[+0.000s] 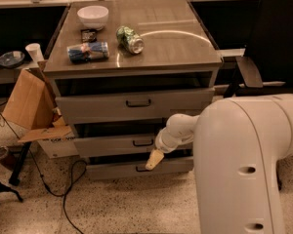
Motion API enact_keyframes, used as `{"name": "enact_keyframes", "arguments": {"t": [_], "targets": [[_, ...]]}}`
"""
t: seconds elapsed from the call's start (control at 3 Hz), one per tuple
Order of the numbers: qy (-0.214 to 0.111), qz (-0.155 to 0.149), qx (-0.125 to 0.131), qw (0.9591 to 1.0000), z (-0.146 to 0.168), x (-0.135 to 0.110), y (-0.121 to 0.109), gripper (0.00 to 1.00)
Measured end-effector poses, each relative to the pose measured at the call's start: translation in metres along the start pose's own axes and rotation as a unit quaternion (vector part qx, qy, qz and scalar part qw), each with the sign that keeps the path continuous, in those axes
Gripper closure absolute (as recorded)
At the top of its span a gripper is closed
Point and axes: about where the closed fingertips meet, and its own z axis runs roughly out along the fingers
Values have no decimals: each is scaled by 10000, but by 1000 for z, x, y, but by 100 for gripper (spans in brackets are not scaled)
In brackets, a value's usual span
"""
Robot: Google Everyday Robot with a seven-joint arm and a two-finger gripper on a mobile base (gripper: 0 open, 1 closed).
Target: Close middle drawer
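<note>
The middle drawer is the second of three grey drawers in the cabinet. It has a low flat front and a small dark handle. It stands pulled out a little, with a dark gap above its front. My gripper, with a pale yellow tip, hangs in front of the drawer's lower edge, just right of and below the handle. It points down and left, at the seam with the lowest drawer. My white arm fills the lower right.
The taller top drawer is also pulled out. On the cabinet top are a white bowl, a green can and a blue can. A cardboard box and cables lie at the left, and a black chair stands at the right.
</note>
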Motion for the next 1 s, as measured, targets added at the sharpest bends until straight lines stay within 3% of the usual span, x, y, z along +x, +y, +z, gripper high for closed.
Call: {"name": "enact_keyframes", "arguments": {"t": [0.33, 0.67, 1.0], "targets": [[-59, 508, 205, 9985, -16, 24, -11, 19], [-19, 1049, 346, 9939, -25, 46, -21, 42], [72, 1387, 400, 9895, -26, 57, -28, 66]]}}
